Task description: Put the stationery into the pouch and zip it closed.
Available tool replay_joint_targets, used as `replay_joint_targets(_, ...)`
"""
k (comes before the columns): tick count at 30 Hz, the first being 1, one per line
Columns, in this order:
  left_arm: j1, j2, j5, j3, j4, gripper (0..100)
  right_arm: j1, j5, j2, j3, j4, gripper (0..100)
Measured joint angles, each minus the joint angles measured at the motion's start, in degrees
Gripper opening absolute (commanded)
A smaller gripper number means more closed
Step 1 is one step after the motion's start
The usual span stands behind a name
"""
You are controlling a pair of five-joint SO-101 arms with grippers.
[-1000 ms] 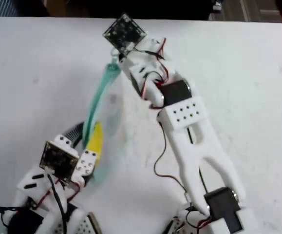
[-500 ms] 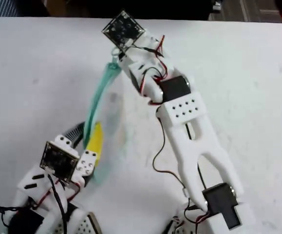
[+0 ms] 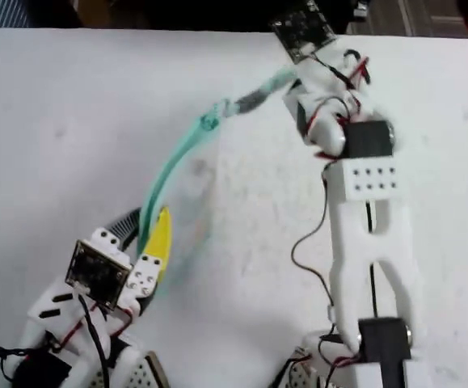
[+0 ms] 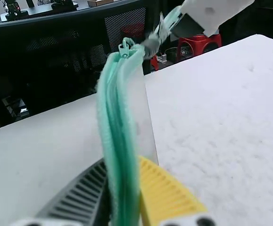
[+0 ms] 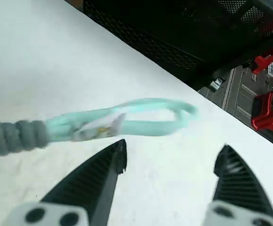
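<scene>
Pouch (image 4: 122, 141) is looking zipped fully shut; I'm clamping its near end in the left claw (image 3: 143, 233), right claw (image 5: 172, 149) gaping beside the pull loop (image 5: 145, 115).

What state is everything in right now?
left gripper: shut on pouch.
right gripper: open, holding nothing.
pouch: one end clamped, the rest stretched toward right gripper.
zipper: looks closed, slider at far end.
pull strap: loose ahead of right gripper, not gripped.

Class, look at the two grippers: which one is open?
The right gripper: its jaws stand wide apart, holding nothing. The left gripper is shut on the pouch along its teal zip edge.
</scene>
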Motion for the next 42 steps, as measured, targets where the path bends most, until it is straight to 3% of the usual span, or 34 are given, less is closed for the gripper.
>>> replay_joint_targets(8, -0.1, 0.0, 0.0, 0.0, 0.0, 2, 0.0, -8.7, -12.0, 0.0, 12.0, 24.6)
replay_joint_targets(14, -0.1, 0.0, 0.1, 0.0, 0.0, 2, -14.7, -17.8, -18.4, -3.4, 23.1, 8.9)
replay_joint_targets(16, -0.1, 0.0, 0.1, 0.0, 0.0, 2, -20.7, -20.2, -18.5, -5.5, 23.6, 11.8)
replay_joint_targets(20, -0.1, -0.1, 0.1, 0.0, 0.2, 2, -30.9, -22.8, -16.1, -9.8, 25.4, 30.8)
replay_joint_targets(23, -0.1, -0.1, 0.1, 0.0, 0.2, 2, -33.1, -28.8, -13.1, -12.7, 27.7, 39.3)
replay_joint_targets(27, -0.1, -0.1, 0.1, 0.0, 0.2, 2, -34.5, -40.2, -8.5, -18.1, 30.5, 40.9)
replay_joint_targets(32, -0.1, -0.1, 0.1, 0.0, 0.2, 2, -38.4, -44.0, 0.4, -25.2, 33.8, 41.0)
replay_joint_targets(36, -0.1, -0.1, 0.1, 0.0, 0.2, 2, -37.5, -49.0, 8.3, -31.9, 37.5, 41.0)
replay_joint_targets(42, 0.1, -0.1, 0.0, 0.0, 0.2, 2, -35.0, -50.0, 16.9, -36.0, 38.6, 40.8)
